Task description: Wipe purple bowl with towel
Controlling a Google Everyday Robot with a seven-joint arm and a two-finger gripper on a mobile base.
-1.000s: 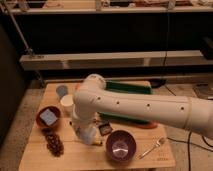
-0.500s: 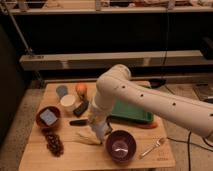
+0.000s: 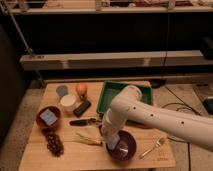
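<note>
White rounded arm (image 3: 155,114), small dark dots; end effector (image 3: 113,143) above purple bowl (image 3: 131,148).

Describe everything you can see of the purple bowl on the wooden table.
The purple bowl is round and dark purple-maroon, with a smooth, slightly glossy inside. It sits upright near the front edge of the wooden table, right of centre. The claw hangs over its left side, with a pale patch, probably the towel, in front of the inner wall. The arm hides part of the rim. A fork lies just to its right, apart from it.
</note>
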